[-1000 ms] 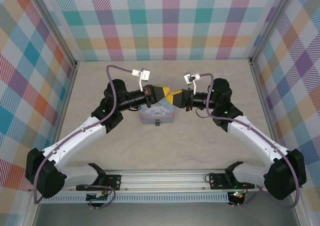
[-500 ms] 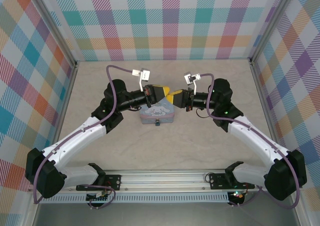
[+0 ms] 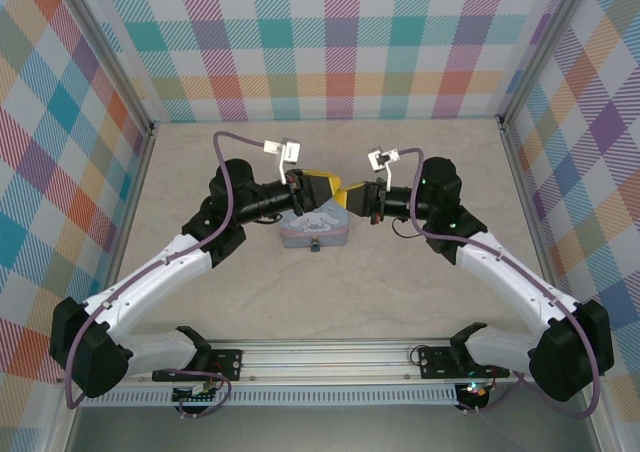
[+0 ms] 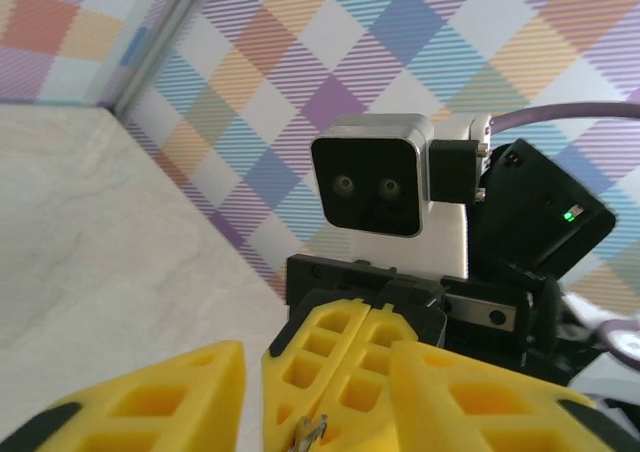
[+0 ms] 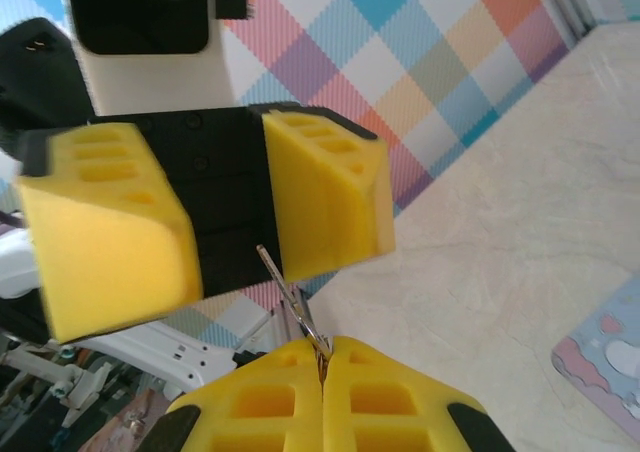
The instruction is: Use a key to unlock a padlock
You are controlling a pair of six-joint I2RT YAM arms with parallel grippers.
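No writing, brand, number or sign can be read anywhere. The pale blue rectangular tin near the middle of the beige table carries a printed white cartoon figure. Any lettering beside that figure is too small and too blurred to make out.

Found lower end of thin dark grey metal key buried between pressed-together yellow fingertips of right gripper. Logged pale blue cartoon-printed rectangular tin as cut off at right wrist view's corner. Cannot resolve shackle on tiny blue padlock. Noted yellow fingers of left gripper cropped at bottom edge.
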